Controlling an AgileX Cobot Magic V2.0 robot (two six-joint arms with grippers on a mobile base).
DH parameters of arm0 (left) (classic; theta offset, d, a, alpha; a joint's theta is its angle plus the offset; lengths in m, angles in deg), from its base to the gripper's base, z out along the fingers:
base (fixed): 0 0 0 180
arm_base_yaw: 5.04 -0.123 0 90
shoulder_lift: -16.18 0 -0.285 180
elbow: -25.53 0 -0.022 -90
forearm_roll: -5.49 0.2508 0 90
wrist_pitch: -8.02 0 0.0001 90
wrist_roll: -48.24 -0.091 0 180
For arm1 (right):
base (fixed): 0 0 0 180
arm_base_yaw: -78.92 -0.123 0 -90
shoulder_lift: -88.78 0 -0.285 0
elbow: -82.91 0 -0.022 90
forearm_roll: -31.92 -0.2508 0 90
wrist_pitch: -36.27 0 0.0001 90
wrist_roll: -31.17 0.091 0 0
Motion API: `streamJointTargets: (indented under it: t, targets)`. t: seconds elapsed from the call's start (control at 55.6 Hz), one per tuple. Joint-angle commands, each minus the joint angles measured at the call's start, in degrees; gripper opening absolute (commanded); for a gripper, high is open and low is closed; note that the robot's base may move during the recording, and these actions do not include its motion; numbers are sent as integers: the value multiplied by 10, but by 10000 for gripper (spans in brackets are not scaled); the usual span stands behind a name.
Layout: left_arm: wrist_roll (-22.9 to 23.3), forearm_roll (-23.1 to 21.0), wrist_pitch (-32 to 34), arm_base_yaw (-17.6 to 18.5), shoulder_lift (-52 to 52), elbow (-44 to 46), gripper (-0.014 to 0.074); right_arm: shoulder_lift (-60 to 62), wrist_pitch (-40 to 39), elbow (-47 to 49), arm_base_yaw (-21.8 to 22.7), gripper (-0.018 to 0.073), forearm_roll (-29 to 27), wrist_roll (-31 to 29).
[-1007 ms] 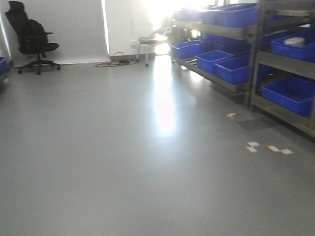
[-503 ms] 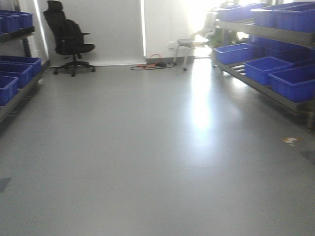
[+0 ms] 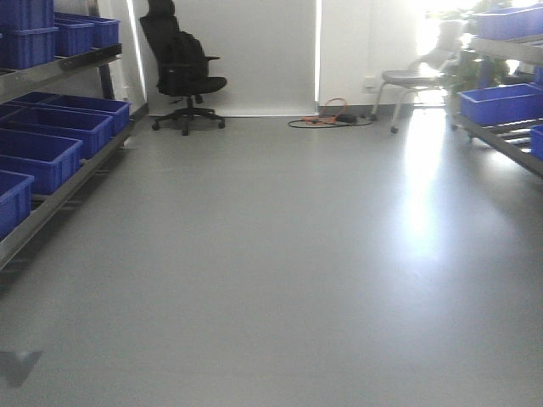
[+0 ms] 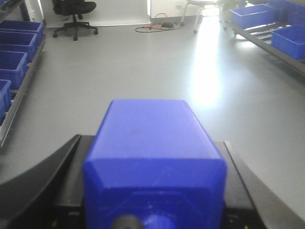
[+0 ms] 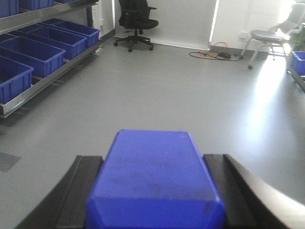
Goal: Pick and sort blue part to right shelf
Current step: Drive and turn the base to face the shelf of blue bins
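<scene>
In the left wrist view the blue part (image 4: pixel 151 129) fills the lower middle. It has a square body, sloped shoulders and a small round nub toward the camera. My left gripper (image 4: pixel 151 148) is shut on it, with black fingers (image 4: pixel 71 167) against both sides. In the right wrist view my right gripper (image 5: pixel 153 164) is shut on a similar blue block (image 5: pixel 155 181), whose near end is cut off by the frame. The right shelf (image 3: pixel 509 127) shows at the right edge of the front view, with blue bins on a steel rack, and also at the upper right as the right shelf (image 4: pixel 281 40).
Another steel rack of blue bins (image 3: pixel 51 144) runs along the left wall. A black office chair (image 3: pixel 182 72) stands at the back by the wall. A grey stool (image 3: pixel 416 80) and orange cables (image 3: pixel 331 114) lie near the bright window. Grey floor (image 3: pixel 280 271) lies between the racks.
The front view has swung to the left. The right shelf slid to the right edge, the left rack came into view, and the chair shifted right in the frame.
</scene>
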Motion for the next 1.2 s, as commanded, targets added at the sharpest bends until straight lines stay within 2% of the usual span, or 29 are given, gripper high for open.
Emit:
streamJointTargets:
  t: [0.0,1.187]
  targets:
    - [1,2,49,3,11,14,389,-9,-54,16,0,228,4,-4]
    - [1,4,49,2,11,14,389,-9,-54,16,0,228,4,-4]
